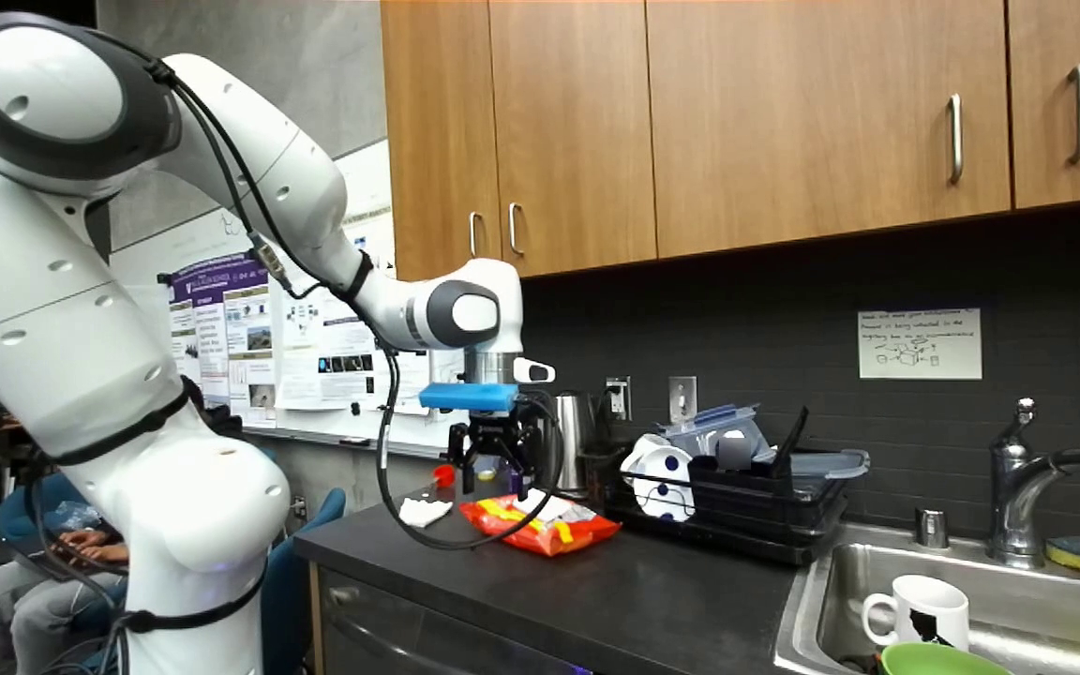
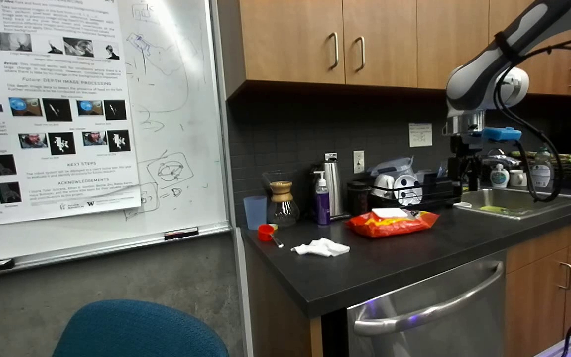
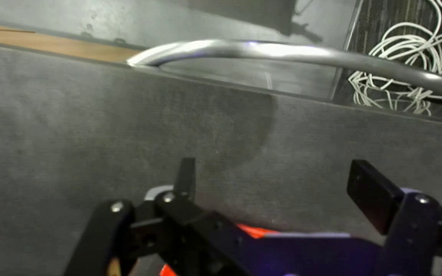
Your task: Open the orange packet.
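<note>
One orange packet [image 1: 545, 536] lies on the bench [image 1: 662, 591] in an exterior view, between 4 and 5 o'clock of the gripper [image 1: 493, 487]. Gripper: fingers parted, nothing held. A white panel [image 1: 561, 509] sits on the packet's top face; taken to be its lid. Opening judged not yet begun. Long axis runs from between 9 and 10 o'clock to between 3 and 4.

In an exterior view, the orange packet [image 2: 389, 228] shows at 4 o'clock of frame centre. White panel [image 2: 389, 212] lies about flat at its 12 o'clock side, apparently down. Gripper [image 2: 465, 191] at 2 o'clock of the packet, well apart. Crumpled white tissue [image 2: 321, 247] between 8 and 9 o'clock, not touching. Long axis near 9 to 3, the 3 o'clock end slightly higher in frame. Print not legible; which end leads cannot be told.

Wrist view: gripper [image 3: 272, 168] fingers wide apart, grasping nothing. Orange packet [image 3: 257, 230] gives only slivers towards 6 o'clock, mostly hidden by the gripper; axis not readable. Left to do, as judged: line up, catch the lid's edge, raise it without dragging the limp pack.
</note>
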Controlling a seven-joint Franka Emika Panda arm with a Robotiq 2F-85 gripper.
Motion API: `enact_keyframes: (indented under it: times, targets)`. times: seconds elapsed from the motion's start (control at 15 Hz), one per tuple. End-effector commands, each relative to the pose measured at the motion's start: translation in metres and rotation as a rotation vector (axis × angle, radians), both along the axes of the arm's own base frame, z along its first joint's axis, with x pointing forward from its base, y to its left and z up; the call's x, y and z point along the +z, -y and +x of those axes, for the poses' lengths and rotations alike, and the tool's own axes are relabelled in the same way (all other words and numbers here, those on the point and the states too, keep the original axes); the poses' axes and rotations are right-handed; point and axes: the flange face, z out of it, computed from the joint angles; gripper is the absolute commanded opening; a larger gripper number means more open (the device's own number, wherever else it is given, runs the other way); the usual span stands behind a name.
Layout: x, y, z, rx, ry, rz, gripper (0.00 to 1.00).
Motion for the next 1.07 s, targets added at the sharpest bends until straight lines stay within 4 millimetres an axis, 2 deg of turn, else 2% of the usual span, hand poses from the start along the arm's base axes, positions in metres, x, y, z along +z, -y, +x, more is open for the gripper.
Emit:
enact_keyframes:
  times: [0.0,0.07,0.53,1.0]
  targets:
    - [0.002,-0.018,-0.010,-0.044,0.131,0.039,1.00]
    - [0.000,-0.009,-0.001,-0.022,0.071,0.025,1.00]
    - [0.000,-0.014,-0.007,-0.034,0.112,0.027,1.00]
    - [-0.007,-0.045,0.007,0.225,0.287,-0.114,1.00]
